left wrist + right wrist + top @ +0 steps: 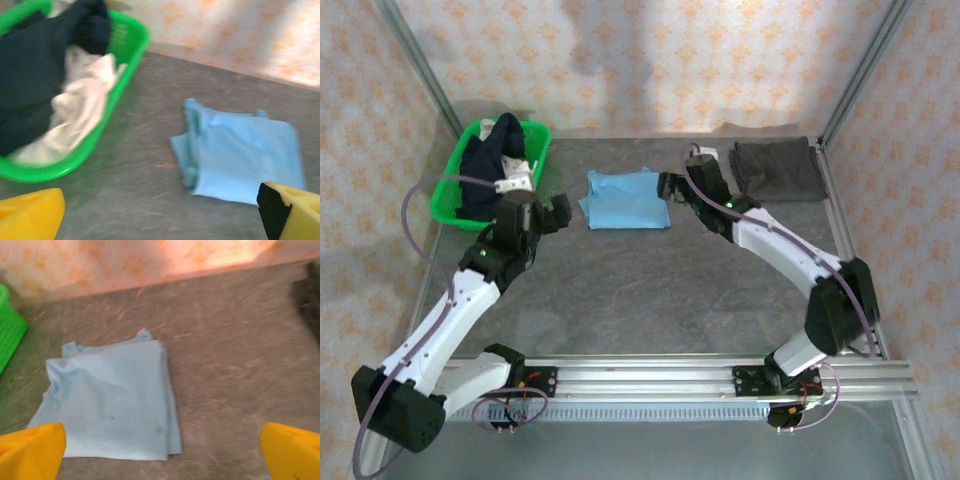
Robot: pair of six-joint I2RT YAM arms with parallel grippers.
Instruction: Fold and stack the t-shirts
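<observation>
Light blue t-shirt folded flat on table — left claw, right claw both wide, empty.

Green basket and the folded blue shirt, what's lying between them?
Nothing: bare table separates basket and shirt, clearest in the left wrist view.

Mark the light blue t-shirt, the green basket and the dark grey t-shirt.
light blue t-shirt (625,200): top external view, middle of the folded cloth.
green basket (135,37): left wrist view, side wall.
dark grey t-shirt (775,168): top external view, middle of the cloth.
</observation>
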